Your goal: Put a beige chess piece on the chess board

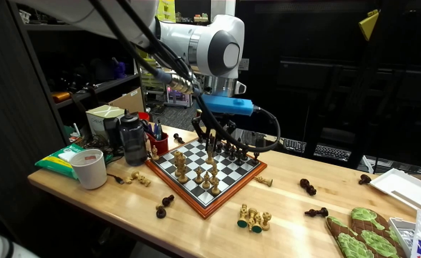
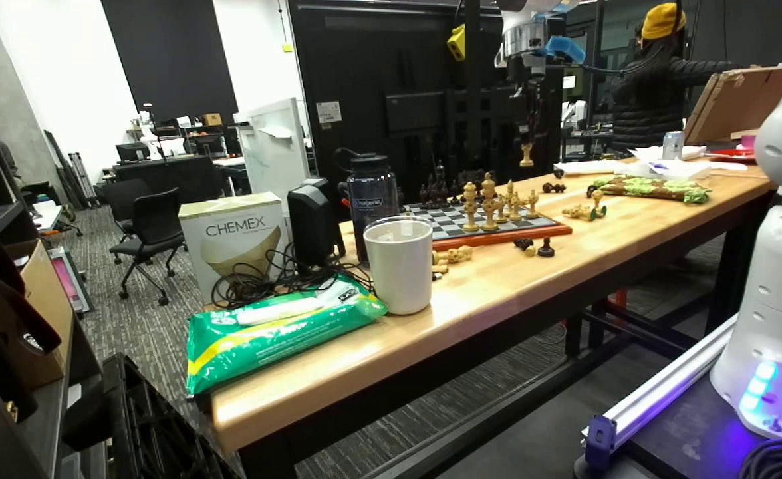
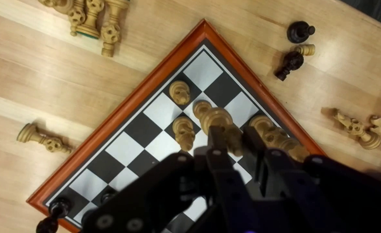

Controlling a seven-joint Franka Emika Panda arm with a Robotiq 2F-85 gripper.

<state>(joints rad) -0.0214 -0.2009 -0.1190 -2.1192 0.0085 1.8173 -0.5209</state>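
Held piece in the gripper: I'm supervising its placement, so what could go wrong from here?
The held piece hangs in the air, so a slip from the gripper could drop it. Several beige pieces stand close together on the board; lowering it there might topple one. In the wrist view the gripper hides part of the board, so its square could be misjudged.

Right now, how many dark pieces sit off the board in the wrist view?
2: one dark piece on the table at upper right, beyond the board; another dark piece lying just below it. The gripper may hide others.
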